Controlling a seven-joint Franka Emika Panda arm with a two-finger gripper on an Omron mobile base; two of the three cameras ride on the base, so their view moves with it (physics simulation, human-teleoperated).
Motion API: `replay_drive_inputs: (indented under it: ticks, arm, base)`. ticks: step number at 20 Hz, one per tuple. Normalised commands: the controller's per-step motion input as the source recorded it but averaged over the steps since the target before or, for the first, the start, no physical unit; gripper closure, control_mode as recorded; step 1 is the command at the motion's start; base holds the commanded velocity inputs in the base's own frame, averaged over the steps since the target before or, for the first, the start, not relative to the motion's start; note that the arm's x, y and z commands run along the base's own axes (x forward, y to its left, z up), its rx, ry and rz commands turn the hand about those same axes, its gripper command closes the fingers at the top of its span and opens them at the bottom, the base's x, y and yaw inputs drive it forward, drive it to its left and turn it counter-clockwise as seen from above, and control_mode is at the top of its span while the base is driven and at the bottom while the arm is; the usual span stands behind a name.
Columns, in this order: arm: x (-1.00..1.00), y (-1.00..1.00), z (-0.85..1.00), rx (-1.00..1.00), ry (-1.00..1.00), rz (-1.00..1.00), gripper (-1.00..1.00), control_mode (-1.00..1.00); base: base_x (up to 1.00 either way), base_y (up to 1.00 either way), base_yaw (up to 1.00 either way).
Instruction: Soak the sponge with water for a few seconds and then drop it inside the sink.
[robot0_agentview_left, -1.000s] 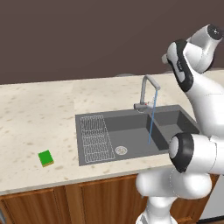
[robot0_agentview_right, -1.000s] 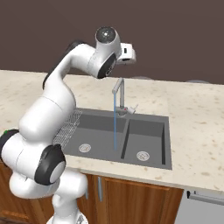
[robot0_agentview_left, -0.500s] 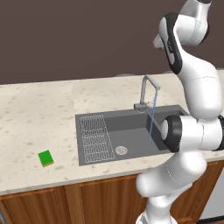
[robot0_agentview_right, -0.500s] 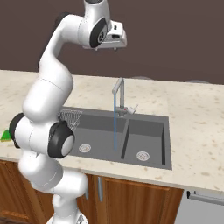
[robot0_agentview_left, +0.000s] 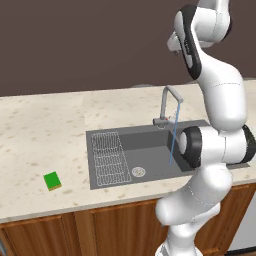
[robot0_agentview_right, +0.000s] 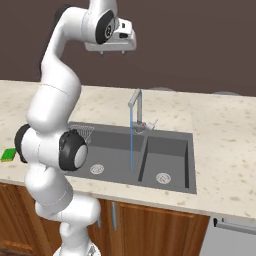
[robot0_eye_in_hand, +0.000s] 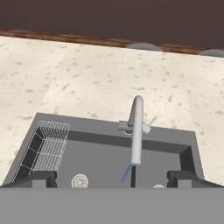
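The green sponge (robot0_agentview_left: 51, 180) lies flat on the counter left of the sink (robot0_agentview_left: 145, 150), and its edge peeks out beside my arm in the right base view (robot0_agentview_right: 7, 154). A thin blue stream of water (robot0_agentview_left: 173, 137) runs from the curved faucet (robot0_agentview_left: 167, 102) into the large basin. My gripper (robot0_agentview_right: 112, 51) hangs high above the sink, on the near side of the faucet, open and empty. The hand view looks down on the faucet (robot0_eye_in_hand: 137, 131), with the water (robot0_eye_in_hand: 127, 173) below its spout and the gripper (robot0_eye_in_hand: 112, 179) framing the sink (robot0_eye_in_hand: 87, 151) with its fingertips wide apart.
A ribbed wire drainboard (robot0_agentview_left: 106, 157) fills the sink's left end. A smaller basin (robot0_agentview_right: 167, 157) lies on the right. A dark wall backs the speckled counter (robot0_agentview_left: 45, 130), and wooden cabinet fronts (robot0_agentview_right: 150, 225) run below.
The arm has swung upward and straightened. The hand has travelled left in the right base view and stays high above the sink. Sponge, water and jaws are unchanged.
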Motion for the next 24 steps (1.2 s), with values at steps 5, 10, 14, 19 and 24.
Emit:
replay_drive_inputs:
  ticks: [5,10,14,19,24]
  arm:
    - [0.07,0.99,-0.32,-0.05,0.09,-0.03,-1.00,-1.00]
    - [0.00,0.98,-0.18,-0.03,0.15,0.00,-1.00,-1.00]
    - [0.00,0.92,-0.20,0.00,0.10,0.00,-1.00,-1.00]
    - [0.20,0.99,-0.13,0.00,0.08,-0.02,-1.00,-1.00]
    - [0.37,0.78,0.00,0.00,0.00,-0.05,-1.00,-1.00]
  base:
    - [0.00,0.00,0.00]
    - [0.00,0.00,0.00]
    - [0.00,0.00,0.00]
    - [0.00,0.00,0.00]
    - [0.00,0.00,0.00]
